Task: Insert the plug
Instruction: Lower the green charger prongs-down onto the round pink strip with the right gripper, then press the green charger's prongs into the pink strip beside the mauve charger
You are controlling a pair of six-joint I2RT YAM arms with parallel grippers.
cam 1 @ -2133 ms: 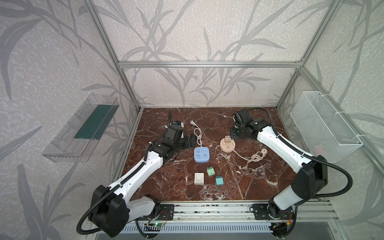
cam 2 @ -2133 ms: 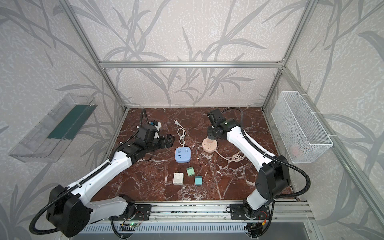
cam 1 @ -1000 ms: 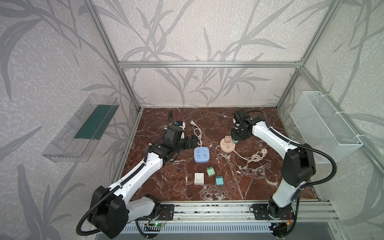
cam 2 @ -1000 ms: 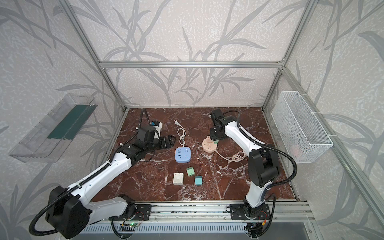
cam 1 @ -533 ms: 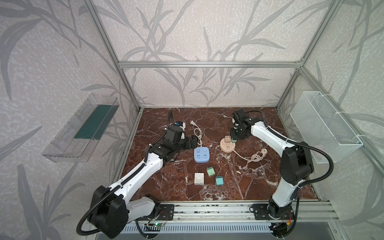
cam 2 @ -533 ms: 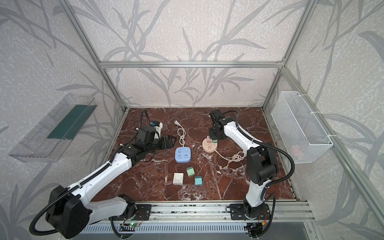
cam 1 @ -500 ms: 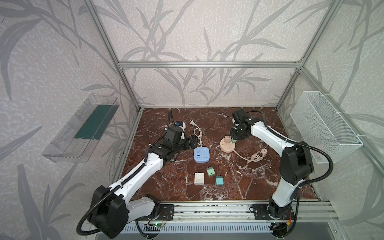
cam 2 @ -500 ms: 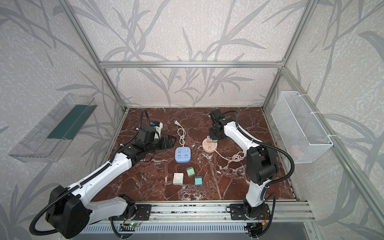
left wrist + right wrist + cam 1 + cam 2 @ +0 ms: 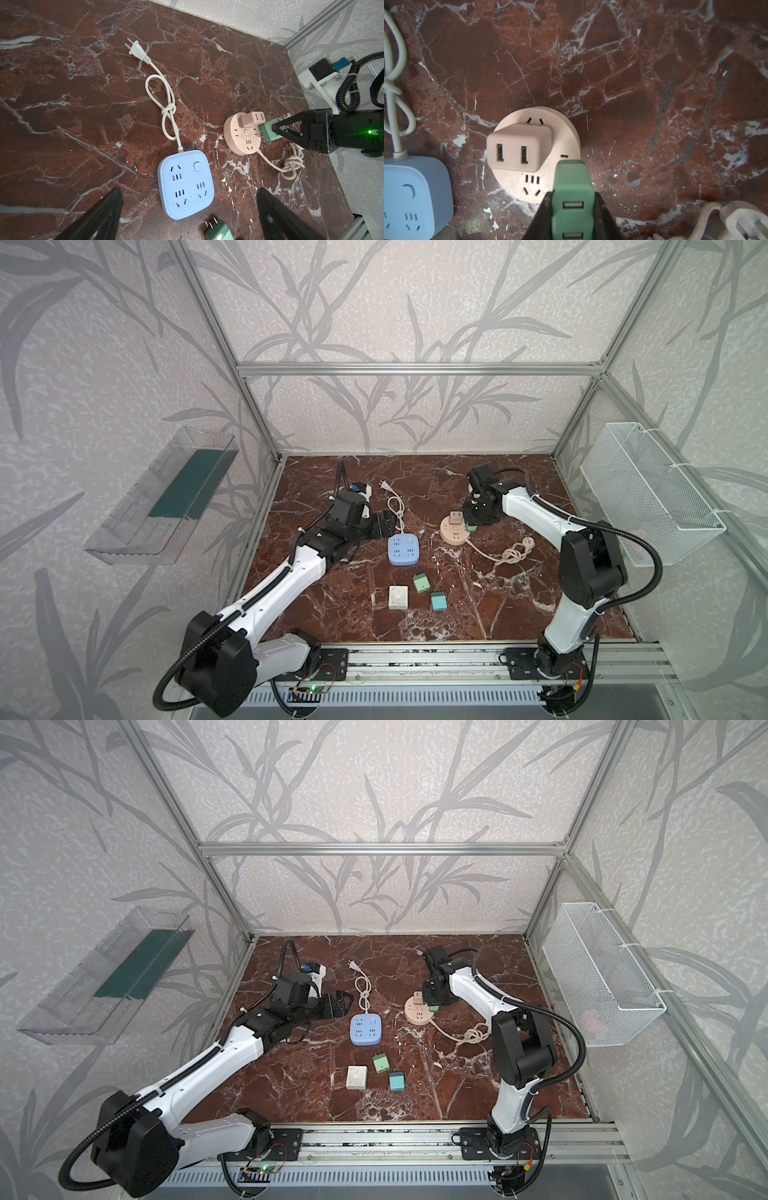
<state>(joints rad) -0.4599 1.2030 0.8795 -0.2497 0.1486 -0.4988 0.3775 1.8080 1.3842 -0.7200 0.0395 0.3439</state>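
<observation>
Pending: green plug [image 9: 571,176] clamped in right tool [image 9: 572,196], round socket [image 9: 562,133] just ahead, unseated. Done: pink plug [image 9: 517,147]. Idle left tool [image 9: 189,191] wide.

Bright, diffuse light; faint soft shadows; wide-angle bending at edges; nearest foreground perhaps blurred.

Green two-port plug [image 9: 572,187], pinched in the right gripper [image 9: 572,207], prongs right at the rim of the round pink socket [image 9: 566,133] just ahead; pink adapter [image 9: 517,145] already seated there.
</observation>
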